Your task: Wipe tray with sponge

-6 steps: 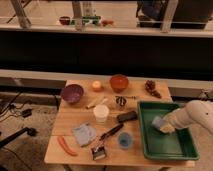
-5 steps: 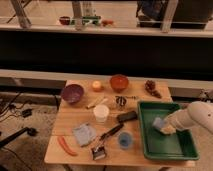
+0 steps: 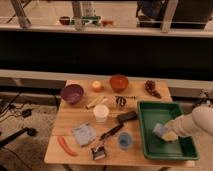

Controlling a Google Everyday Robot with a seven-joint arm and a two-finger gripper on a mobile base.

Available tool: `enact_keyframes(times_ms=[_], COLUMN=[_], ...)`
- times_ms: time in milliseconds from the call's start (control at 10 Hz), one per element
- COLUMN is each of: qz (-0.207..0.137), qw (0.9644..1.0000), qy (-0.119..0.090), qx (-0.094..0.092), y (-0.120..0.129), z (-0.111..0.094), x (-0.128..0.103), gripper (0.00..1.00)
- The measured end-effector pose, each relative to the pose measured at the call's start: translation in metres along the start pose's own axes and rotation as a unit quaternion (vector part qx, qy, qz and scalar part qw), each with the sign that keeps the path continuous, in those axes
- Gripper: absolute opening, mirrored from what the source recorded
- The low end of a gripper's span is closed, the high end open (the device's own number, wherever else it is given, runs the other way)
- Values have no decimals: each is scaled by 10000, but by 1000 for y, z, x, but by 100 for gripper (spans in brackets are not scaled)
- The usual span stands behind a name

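The green tray [image 3: 154, 113] lies on the right side of the wooden table. The sponge [image 3: 161, 131], a light-blue block with a yellow side, rests on the tray floor near its centre. My gripper [image 3: 169, 132] reaches in from the right at the end of the white arm [image 3: 196, 123]. It is low over the tray and shut on the sponge, which it presses onto the tray floor. The arm's white cover hides most of the fingers.
On the table left of the tray are a small blue cup [image 3: 124, 140], a black block [image 3: 127, 117], a white cup [image 3: 101, 113], a blue-grey cloth [image 3: 83, 134] and a brush [image 3: 101, 146]. A purple bowl [image 3: 72, 93] and an orange bowl [image 3: 119, 82] stand at the back.
The gripper and the sponge have slid a little toward the front of the tray. Nothing else on the table has moved.
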Motion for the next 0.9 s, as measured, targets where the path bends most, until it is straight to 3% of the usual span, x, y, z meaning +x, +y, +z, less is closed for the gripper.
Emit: enact_keyframes(times_ms=[400,600,900], qz=[-97,-16,386], qw=[9990,9984,9977], qy=[-41,-67,-122], qx=[-431,-557,-546], y=[31,38,29], z=[-2,-6,-12], x=[3,14,42], gripper=[0,0,0])
